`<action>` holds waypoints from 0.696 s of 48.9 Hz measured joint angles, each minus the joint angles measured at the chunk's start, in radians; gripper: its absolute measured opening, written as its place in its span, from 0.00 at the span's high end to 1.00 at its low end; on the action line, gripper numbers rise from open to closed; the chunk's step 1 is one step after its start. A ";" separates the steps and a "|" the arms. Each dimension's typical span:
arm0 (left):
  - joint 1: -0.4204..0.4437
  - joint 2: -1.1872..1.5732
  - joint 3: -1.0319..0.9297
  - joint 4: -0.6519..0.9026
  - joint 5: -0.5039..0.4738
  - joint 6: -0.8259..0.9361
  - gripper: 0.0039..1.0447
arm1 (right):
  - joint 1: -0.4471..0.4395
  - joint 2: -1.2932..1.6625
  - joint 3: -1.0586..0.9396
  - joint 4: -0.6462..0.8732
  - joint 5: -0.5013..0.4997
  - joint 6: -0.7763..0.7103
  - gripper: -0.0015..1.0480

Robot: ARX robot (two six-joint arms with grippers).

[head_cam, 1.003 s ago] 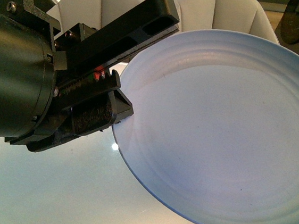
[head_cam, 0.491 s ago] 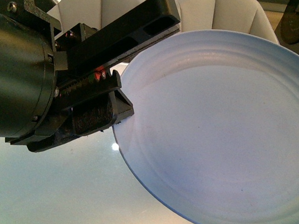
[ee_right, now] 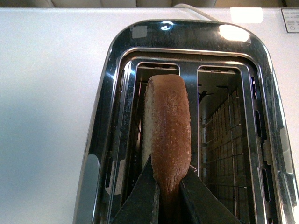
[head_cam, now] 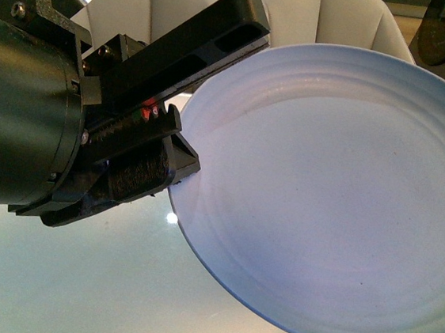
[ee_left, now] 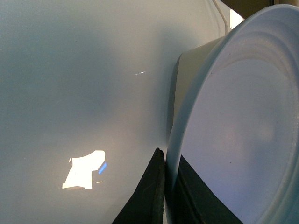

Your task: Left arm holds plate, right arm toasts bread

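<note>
Casing of the left arm (head_cam: 22, 106) fills the near left of the front view, and the frame's edge cuts off most of it. From it the left gripper (head_cam: 206, 93) reaches out with its flat black jaws closed down to a thin gap on the rim of the plate (head_cam: 322, 201). One jaw lies over the top face and the other under it. The left wrist view shows the same pinch (ee_left: 170, 196), with the plate's (ee_left: 233, 140) rim wedged between the two dark jaw tips, whose bases run out of frame. The plate is tilted and held clear above the glossy pale table (head_cam: 75, 278). Its far right side is cut by the frame and it bears nothing. Compared with a second ago, plate and gripper sit almost exactly as they did, with at most a hair's shift. Beyond the plate stand pale seat backs (head_cam: 151, 8), largely hidden by the arm and the rim.

In the right wrist view the right gripper (ee_right: 169, 196) is nearest, its jaws closed part-way onto the bread (ee_right: 167, 126), which stands on edge with the crust toward the camera. The jaws hide its near end. The slice sits over one slot (ee_right: 140, 140) of the chrome toaster (ee_right: 112, 70), probably already partly inside, though the depth is hard to judge. The neighbouring slot (ee_right: 224, 140) shows only its wire grid. The white table (ee_right: 46, 93) lies beyond.
</note>
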 joint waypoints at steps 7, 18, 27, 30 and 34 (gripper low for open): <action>0.000 0.000 0.000 0.000 0.000 0.000 0.97 | -0.003 0.006 -0.011 0.015 -0.004 0.002 0.88; 0.000 0.000 0.000 0.000 0.000 0.000 0.97 | -0.018 -0.024 -0.032 0.018 -0.028 0.013 0.61; 0.000 0.000 0.000 0.000 0.000 0.000 0.97 | -0.034 -0.097 -0.050 0.019 -0.043 0.026 0.43; 0.000 0.000 0.000 0.000 0.000 0.000 0.97 | -0.040 -0.137 -0.062 0.024 -0.048 0.032 0.36; 0.000 0.000 0.000 0.000 0.000 0.000 0.97 | -0.048 -0.194 -0.080 0.031 -0.055 0.045 0.28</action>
